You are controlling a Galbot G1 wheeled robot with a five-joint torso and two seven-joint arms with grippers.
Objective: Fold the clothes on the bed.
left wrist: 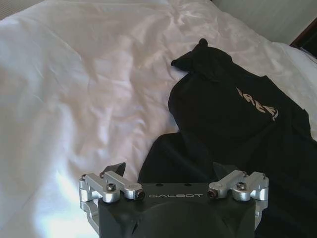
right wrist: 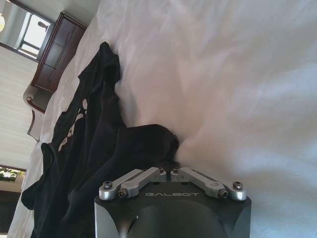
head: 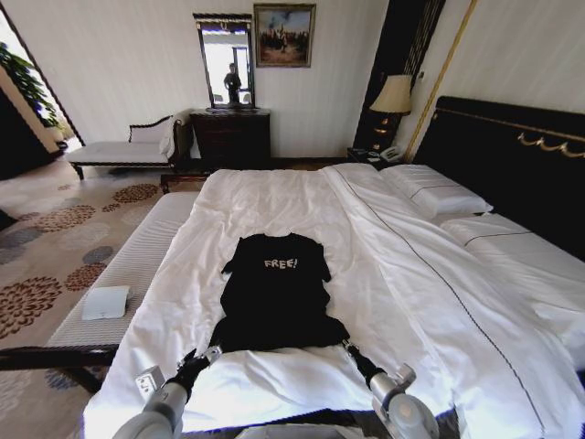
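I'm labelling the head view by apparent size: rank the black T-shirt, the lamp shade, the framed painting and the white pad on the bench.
Largest to smallest:
black T-shirt
framed painting
white pad and lamp shade: look alike, and distance differs, so unranked

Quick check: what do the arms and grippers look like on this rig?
Both arms are silver-grey with rounded joints and black forearm sections. The left gripper and right gripper share a black housing with white GALBOT lettering, plus silver metal finger linkages held by dark bolts. No loose cables are visible.
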